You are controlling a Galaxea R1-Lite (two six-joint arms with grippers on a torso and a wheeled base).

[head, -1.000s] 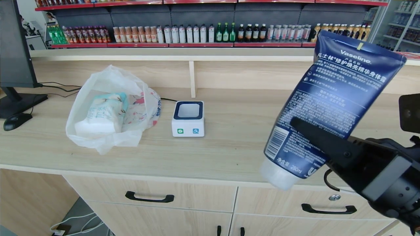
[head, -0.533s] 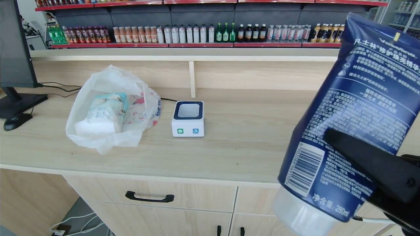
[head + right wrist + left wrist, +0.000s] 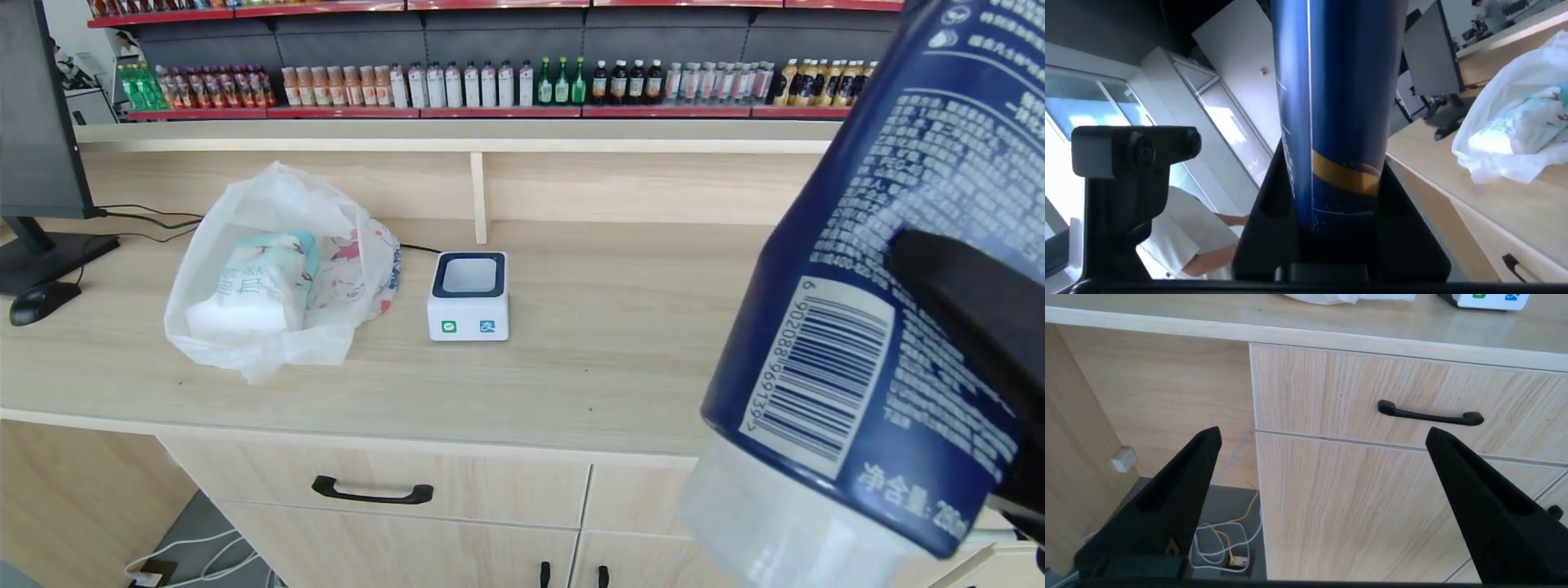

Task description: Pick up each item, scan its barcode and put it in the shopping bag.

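My right gripper (image 3: 1327,192) is shut on a dark blue lotion tube (image 3: 890,278), held high and close to the head camera at the right, clear cap down and barcode label (image 3: 820,376) facing the camera. The same tube (image 3: 1331,90) stands between the black fingers (image 3: 1266,220) in the right wrist view. On the wooden counter (image 3: 596,359) sits a white scanner (image 3: 469,296) with a blue-rimmed window. Left of it lies the white shopping bag (image 3: 277,269) with a tissue pack (image 3: 257,282) inside. My left gripper (image 3: 1323,506) hangs open below the counter edge, facing the drawer fronts.
A monitor stand (image 3: 37,245) and a black mouse (image 3: 41,300) sit at the counter's far left, with cables running behind the bag. A raised back ledge (image 3: 457,135) borders the counter. Drawers with black handles (image 3: 371,492) lie below. Shelves of bottles (image 3: 490,82) stand beyond.
The right gripper has lifted the tube up and toward the head camera, so it looms larger at the right. Bag, scanner and left arm stay put.
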